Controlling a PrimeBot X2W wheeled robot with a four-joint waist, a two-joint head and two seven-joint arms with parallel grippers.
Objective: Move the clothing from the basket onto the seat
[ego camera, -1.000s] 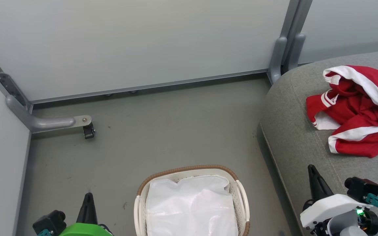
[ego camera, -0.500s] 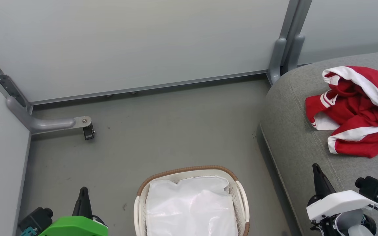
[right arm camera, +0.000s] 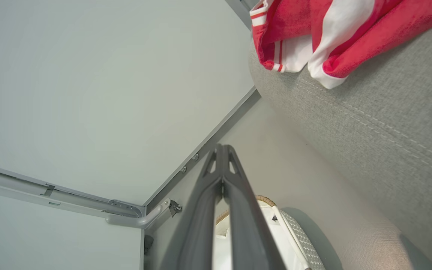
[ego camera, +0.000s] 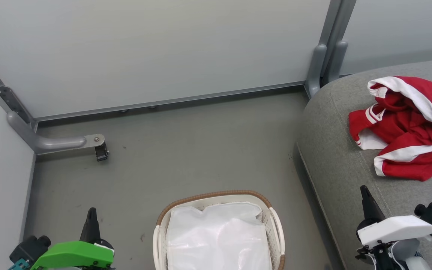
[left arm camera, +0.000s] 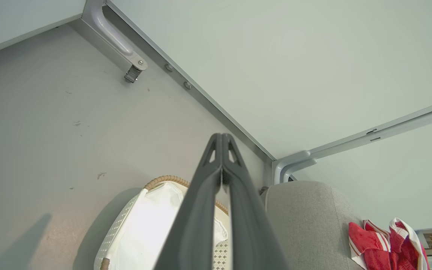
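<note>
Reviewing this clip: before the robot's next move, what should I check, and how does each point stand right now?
1. Garment delivered: ok. The red clothing lies crumpled on the seat.
2. Garment secure: ok. It sits back from the seat's rounded edge, with nothing hanging over.
3. Nothing left to move: cannot tell. The basket shows just its white liner, but its near end is cut off in the head view.
4. left gripper free: ok. Its fingers are shut together with nothing between them.
5. right gripper free: ok. It is shut and empty, over the seat's near edge.
</note>
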